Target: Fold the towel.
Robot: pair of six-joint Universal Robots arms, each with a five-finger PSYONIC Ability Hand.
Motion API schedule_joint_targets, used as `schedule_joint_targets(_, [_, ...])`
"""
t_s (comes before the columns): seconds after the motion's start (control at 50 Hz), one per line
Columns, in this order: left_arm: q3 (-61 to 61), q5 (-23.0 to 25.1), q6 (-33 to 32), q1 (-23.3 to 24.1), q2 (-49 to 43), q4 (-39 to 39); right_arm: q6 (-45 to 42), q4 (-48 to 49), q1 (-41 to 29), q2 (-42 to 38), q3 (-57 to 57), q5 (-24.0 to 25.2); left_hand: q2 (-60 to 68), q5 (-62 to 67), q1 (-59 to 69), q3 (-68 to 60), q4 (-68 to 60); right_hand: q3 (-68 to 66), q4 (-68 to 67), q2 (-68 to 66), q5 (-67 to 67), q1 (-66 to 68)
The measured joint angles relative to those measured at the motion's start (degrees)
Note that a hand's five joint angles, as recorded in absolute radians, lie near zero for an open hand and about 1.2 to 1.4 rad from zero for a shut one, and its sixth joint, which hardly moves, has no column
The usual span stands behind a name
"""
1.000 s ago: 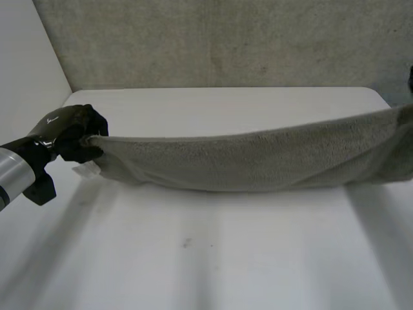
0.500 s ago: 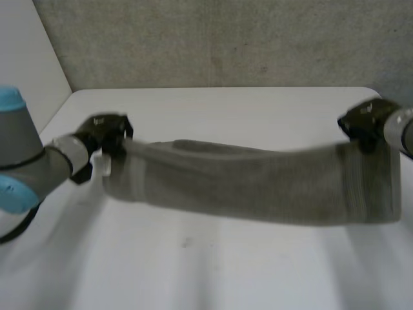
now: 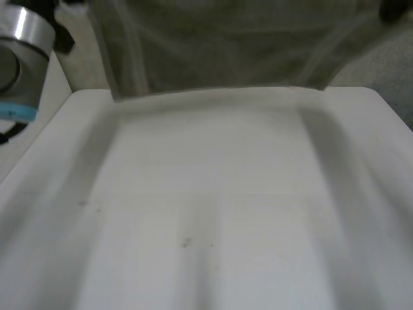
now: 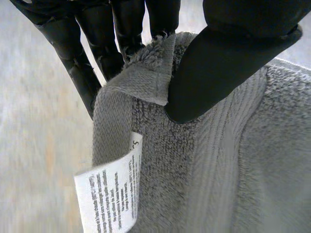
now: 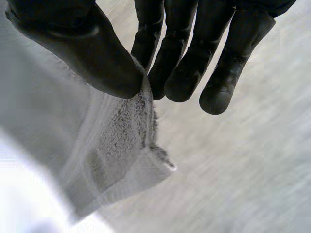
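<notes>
Towel (image 3: 219,51) is up in the air now. Half a second ago it sagged low across the table (image 3: 206,213), strung between the two hands; a second ago it was a little higher and stretched wider. Now it hangs as a blurred grey sheet at the far side. Its lower edge sits level with the table's far edge, and I can't tell if it touches.

Left arm (image 3: 22,58) has swung up too: grey joint and light-blue cap are high at the near-left, where before it reached in low by the towel's end.

Left hand (image 4: 228,58): grasping a towel corner, thumb pressing the folded-over hem against the fingers (image 4: 121,29). The white label (image 4: 114,194) hangs off the towel edge just below that pinch.

Right hand (image 5: 97,53): also grasping, with a corner of the towel nipped between the thumb and the nearest of its fingers (image 5: 184,58). The rest of the cloth drops away beneath the palm, corner tip sticking out free.

Both grips are at corners, none in the middle.
</notes>
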State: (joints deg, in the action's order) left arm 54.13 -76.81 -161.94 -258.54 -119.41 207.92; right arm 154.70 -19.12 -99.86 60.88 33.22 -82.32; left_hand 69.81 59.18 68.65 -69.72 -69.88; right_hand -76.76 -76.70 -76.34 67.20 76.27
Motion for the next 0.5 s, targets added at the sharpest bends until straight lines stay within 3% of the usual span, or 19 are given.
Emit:
schedule_joint_targets(0.24, [22.01,10.15,-2.84,-2.61,-0.40,1.59,-5.32,1.75,0.29,1.74,25.49,5.52,0.00,0.00,0.00,0.00,-0.01,0.00,0.00,0.08,0.00,0.00])
schedule_joint_targets(0.5, [41.24,17.54,-16.19,-6.11,2.03,5.90,-11.56,8.77,0.96,4.70,46.02,7.34,0.00,0.00,0.00,0.00,-0.01,0.00,0.00,0.08,0.00,0.00])
